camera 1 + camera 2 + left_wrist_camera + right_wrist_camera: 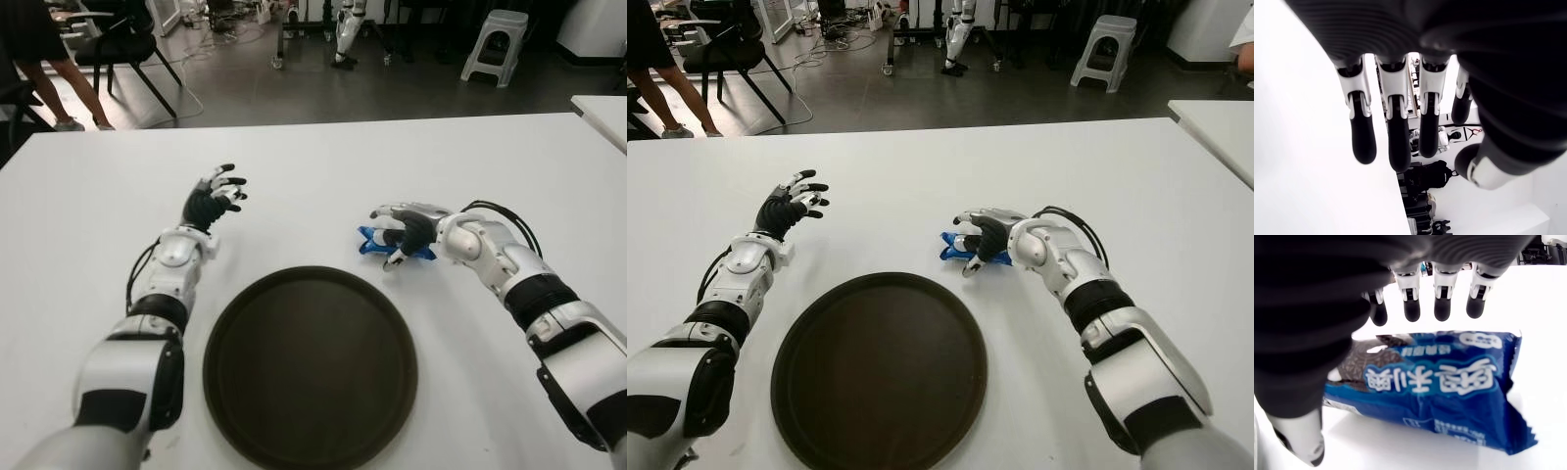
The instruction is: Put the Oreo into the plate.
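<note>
Oreo packet (1440, 387): blue wrapper, lying flat on the white table (323, 166), just beyond the far right rim of the plate (310, 364); not on it. In the eye views the packet is largely hidden under the hand; only blue ends show.
Right hand (404, 235): arched over the packet, fingers (1442, 308) uncurled and spread, tips clear of the wrapper, thumb alongside its end; nothing gripped.
Plate: dark, round, bare; near edge cut off in the right eye view.
Left hand (214, 201): left of the plate, fingers loosely extended, holding nothing.
</note>
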You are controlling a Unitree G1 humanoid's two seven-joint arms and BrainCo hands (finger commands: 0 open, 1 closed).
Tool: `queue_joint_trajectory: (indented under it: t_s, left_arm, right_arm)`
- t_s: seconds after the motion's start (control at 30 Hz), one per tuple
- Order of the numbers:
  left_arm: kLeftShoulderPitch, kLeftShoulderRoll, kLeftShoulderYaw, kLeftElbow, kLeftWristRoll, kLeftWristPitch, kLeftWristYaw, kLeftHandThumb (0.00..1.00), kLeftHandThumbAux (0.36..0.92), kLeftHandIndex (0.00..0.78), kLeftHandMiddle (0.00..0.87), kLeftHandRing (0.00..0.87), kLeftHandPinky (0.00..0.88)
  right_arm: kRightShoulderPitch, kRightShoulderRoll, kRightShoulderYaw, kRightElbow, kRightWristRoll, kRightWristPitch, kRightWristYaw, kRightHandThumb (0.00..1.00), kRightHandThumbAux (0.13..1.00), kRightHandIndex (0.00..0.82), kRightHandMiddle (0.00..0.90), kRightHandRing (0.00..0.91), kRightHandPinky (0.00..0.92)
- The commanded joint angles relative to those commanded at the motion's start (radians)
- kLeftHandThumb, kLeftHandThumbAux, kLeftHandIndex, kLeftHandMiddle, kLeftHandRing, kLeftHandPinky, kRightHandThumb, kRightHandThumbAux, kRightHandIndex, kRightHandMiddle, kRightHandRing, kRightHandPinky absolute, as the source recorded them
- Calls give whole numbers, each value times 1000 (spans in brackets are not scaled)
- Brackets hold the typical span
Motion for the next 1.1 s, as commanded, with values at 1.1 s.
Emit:
queue_joint_trajectory:
  t_s: [1.1]
  left_arm:
    - [0, 1, 0, -3, 3, 5, 4, 240, 691, 175, 307, 356, 411]
  right_arm:
    - [-3, 8, 30, 17, -28, 5, -7, 0, 746, 65, 90, 71, 76]
